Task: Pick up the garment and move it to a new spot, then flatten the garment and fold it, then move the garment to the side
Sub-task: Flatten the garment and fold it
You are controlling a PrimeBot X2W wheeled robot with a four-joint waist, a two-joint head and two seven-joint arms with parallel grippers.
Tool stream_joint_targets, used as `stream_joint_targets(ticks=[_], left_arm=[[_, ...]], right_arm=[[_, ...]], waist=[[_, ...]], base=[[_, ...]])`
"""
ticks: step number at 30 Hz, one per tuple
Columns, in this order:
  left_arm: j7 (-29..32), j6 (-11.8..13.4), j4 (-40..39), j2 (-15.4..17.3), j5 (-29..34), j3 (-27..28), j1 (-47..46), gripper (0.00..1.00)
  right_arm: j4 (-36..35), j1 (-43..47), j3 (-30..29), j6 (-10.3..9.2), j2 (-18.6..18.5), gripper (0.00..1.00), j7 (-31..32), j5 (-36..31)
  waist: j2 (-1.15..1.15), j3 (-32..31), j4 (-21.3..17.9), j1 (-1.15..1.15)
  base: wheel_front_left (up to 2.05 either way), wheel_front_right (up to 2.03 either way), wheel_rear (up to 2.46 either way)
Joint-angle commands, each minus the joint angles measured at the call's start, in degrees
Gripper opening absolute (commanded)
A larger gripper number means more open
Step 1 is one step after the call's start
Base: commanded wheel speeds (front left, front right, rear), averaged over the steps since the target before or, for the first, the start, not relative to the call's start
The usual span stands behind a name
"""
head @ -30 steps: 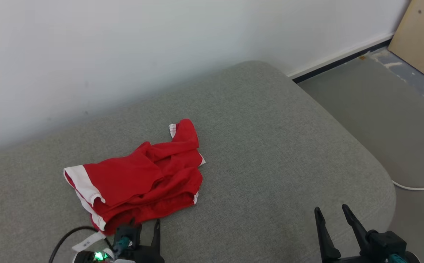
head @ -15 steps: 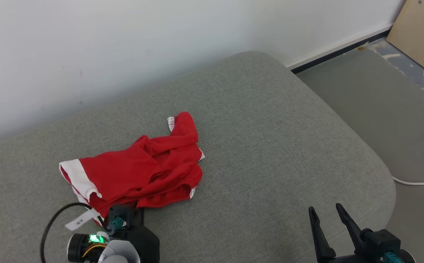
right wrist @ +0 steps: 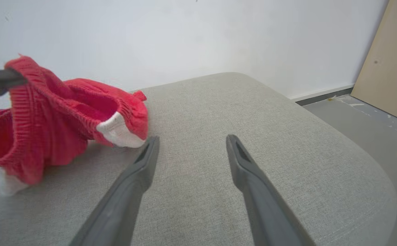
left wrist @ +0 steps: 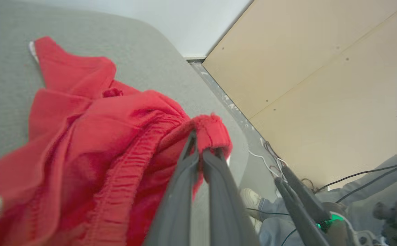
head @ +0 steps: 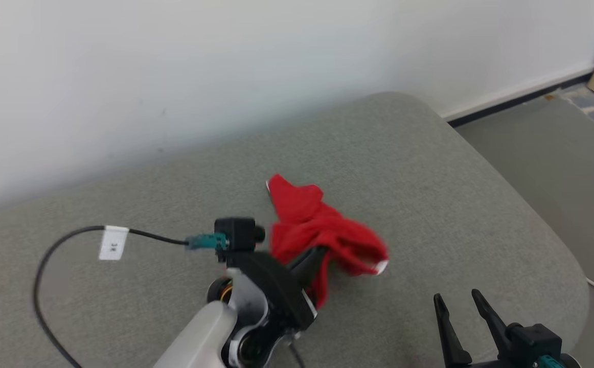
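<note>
1 red, white-trimmed garment (head: pixel 327 232) bunches in the left end effector (left wrist: pixel 203 146).

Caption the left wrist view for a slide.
Left gripper shut on a fold of the red garment over the grey table top.

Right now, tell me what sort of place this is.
Probably an indoor test room: a grey cloth-covered table by a plain white wall, a bare grey floor with loose cables, and a pale wooden board beyond.
</note>
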Motion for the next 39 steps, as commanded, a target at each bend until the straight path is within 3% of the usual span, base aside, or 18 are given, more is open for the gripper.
stream_joint_targets(ticks=[1, 5, 9, 11, 17, 26, 27, 28, 34, 39], left_arm=[[-0.6, 0.4, -1.9, 0.3, -1.7, 0.1, -0.6, 0.00], [-4.2, 3.8, -13.5, 0.2, -10.3, 0.3, -1.2, 0.00], [-9.9, 7.7, -17.8, 0.3, -14.4, 2.0, -1.3, 0.00], [-12.8, 10.0, -15.7, 0.5, -14.0, 4.0, -0.2, 0.00], [-23.2, 16.1, -0.9, 6.2, -9.5, 10.6, 4.6, 0.00], [-27.0, 17.4, 13.5, 10.9, -5.9, 15.2, 7.9, 0.00], [-27.2, 17.6, 14.2, 11.1, -5.4, 15.8, 7.7, 0.36], [-27.3, 17.5, 14.8, 11.0, -5.0, 16.4, 7.5, 1.00], [-27.3, 16.2, 13.5, 8.8, -1.7, 19.2, 10.0, 1.00], [-27.2, 16.5, 13.2, 9.0, 1.3, 17.3, 12.3, 1.00]], right_arm=[[0.0, 0.6, -0.2, -0.12, 0.0, 1.00, -0.2, 0.4], [0.1, 1.0, -0.4, -0.12, 0.0, 1.00, -0.4, 0.5], [0.3, 0.9, -0.6, -0.12, 0.0, 1.00, -0.6, 0.7], [0.3, 0.8, -0.4, -0.12, 0.0, 1.00, -0.6, 0.9], [0.9, 0.2, 0.4, -0.12, 0.0, 1.00, -0.9, 1.3], [1.1, 0.6, 0.1, -0.12, 0.0, 1.00, -0.7, 0.8], [1.0, 0.6, 0.1, -0.12, 0.0, 1.00, -0.7, 0.8], [1.0, 0.6, 0.2, -0.12, 0.0, 1.00, -0.7, 0.8], [0.9, 1.2, -0.2, -0.12, 0.0, 1.00, -0.5, 0.9], [1.1, 1.3, -0.2, -0.12, 0.0, 1.00, -0.4, 1.1]], waist=[[0.00, -1.3, 1.5, 0.01], [0.00, -2.0, 2.9, 0.01], [0.00, -2.4, 4.6, 0.01], [0.00, -2.6, 5.3, 0.01], [0.00, -2.6, 6.5, 0.01], [0.00, -2.6, 8.5, 0.01], [0.00, -2.7, 8.7, 0.01], [0.00, -2.6, 8.9, 0.01], [0.00, -3.0, 10.8, 0.01], [0.00, -3.4, 11.8, 0.01]], base=[[0.00, 0.00, 0.00], [0.00, 0.00, 0.00], [0.00, 0.00, 0.00], [0.00, 0.00, 0.00], [0.00, 0.00, 0.00], [0.00, 0.00, 0.00], [0.00, 0.00, 0.00], [0.00, 0.00, 0.00], [0.00, 0.00, 0.00], [0.00, 0.00, 0.00]])
